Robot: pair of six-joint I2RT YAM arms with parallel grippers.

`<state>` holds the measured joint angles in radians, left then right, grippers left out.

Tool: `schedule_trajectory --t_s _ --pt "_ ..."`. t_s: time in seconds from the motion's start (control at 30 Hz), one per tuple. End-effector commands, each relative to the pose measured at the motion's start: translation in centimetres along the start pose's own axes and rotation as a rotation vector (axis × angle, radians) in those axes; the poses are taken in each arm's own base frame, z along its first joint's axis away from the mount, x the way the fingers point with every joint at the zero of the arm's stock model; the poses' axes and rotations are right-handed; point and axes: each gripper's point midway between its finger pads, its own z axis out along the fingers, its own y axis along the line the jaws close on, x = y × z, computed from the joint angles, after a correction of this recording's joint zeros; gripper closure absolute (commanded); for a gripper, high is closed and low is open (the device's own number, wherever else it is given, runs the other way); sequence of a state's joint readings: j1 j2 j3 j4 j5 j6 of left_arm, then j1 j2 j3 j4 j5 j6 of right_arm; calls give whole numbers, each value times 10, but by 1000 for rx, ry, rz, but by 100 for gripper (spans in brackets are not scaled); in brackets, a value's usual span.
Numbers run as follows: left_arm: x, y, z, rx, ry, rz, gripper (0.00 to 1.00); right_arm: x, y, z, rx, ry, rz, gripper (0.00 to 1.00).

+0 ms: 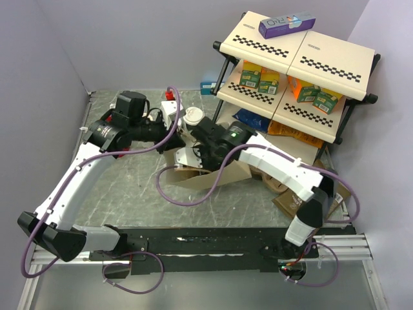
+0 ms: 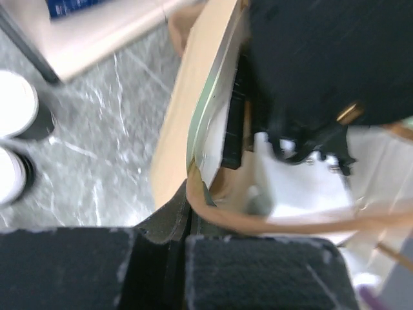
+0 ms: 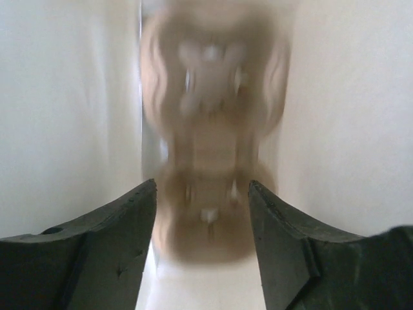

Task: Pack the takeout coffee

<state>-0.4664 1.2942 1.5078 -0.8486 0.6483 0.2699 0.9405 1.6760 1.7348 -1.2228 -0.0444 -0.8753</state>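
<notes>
At the left, the left claw (image 2: 184, 216) is clamped shut on the far rim of the brown paper bag (image 1: 213, 174), where a handle loop meets the edge, so the mouth is held open. Just beyond the far left side of the bag, the takeout coffee (image 1: 192, 118) stands upright on the grey worktop (image 1: 129, 187), outside the bag and untouched. The left wrist view shows its white lid over a dark body, with a second lidded cup (image 2: 9, 174) close beside it. In the middle, the right claw (image 3: 202, 187) reaches down inside the bag with its jaws apart and nothing between them. Past its tips lies a blurred brown shape on the bag floor that I cannot identify. At the far right stands a shelf rack (image 1: 322, 58) with cartons, well apart from the work. The cup probably handles as a light but delicate thing: thin paper walls that give under a hard squeeze, a press-on lid that could pop off, and perhaps liquid inside, though the pictures do not show that. The safest hold looks to be around the dark body, below the lid's rim, firm but not crushing. It should stay upright all the way into the bag, since tilting risks a spill.
</notes>
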Motion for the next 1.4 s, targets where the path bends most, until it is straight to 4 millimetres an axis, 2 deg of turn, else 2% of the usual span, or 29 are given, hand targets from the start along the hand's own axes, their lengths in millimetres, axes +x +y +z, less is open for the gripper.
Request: schedule_trajectory --t_s 0.0,0.07,0.23,0.4,0.43,0.5,0.53,0.63,0.7,0.73,0.77,0.83,0.9,0.93,0.97,1.0,1.03,1.07,1.17,1.37 --pt "21 7 5 -20 78 -54 99 -35 -7 -75 164 -309 19 32" --pt "22 6 7 -12 79 -60 99 -39 -6 -77 170 -341 31 31" --pt "13 1 5 12 64 -53 99 -30 -8 -55 179 -242 56 29" --pt "20 2 5 8 79 -59 99 -38 -17 -64 211 -274 46 41" --pt "20 2 5 7 76 -57 99 -40 -17 -67 214 -294 37 59" --pt "23 3 4 -2 83 -56 99 -46 -21 -79 264 -351 32 82" --pt "24 3 4 -7 83 -50 99 -50 -24 -86 288 -386 35 100" --pt "30 6 4 -23 100 -48 99 -61 -27 -116 365 -507 40 100" --pt "33 7 4 -27 108 -46 99 -66 -29 -142 414 -583 52 85" --pt "34 8 4 -31 111 -45 99 -68 -31 -151 436 -607 53 65" --pt "34 8 4 -32 113 -46 99 -69 -32 -165 458 -634 59 53" --pt "34 9 4 -36 118 -42 99 -62 -31 -174 456 -632 82 38" --pt "35 11 5 -40 126 -34 99 -60 -30 -184 437 -645 108 33" --pt "35 12 4 -43 127 -31 99 -52 -32 -185 421 -642 137 32" --pt "35 13 5 -46 127 -29 99 -46 -28 -189 387 -643 159 29" --pt "33 13 4 -49 121 -26 99 -52 -16 -189 303 -688 166 25" --pt "30 13 3 -50 112 -18 99 -47 -16 -190 277 -690 189 23" --pt "29 13 3 -53 109 -18 99 -45 -5 -185 213 -678 189 22" --pt "26 14 3 -51 105 -14 99 -47 9 -175 150 -690 131 17" --pt "22 15 4 -43 113 -11 99 -49 20 -148 100 -681 41 15"
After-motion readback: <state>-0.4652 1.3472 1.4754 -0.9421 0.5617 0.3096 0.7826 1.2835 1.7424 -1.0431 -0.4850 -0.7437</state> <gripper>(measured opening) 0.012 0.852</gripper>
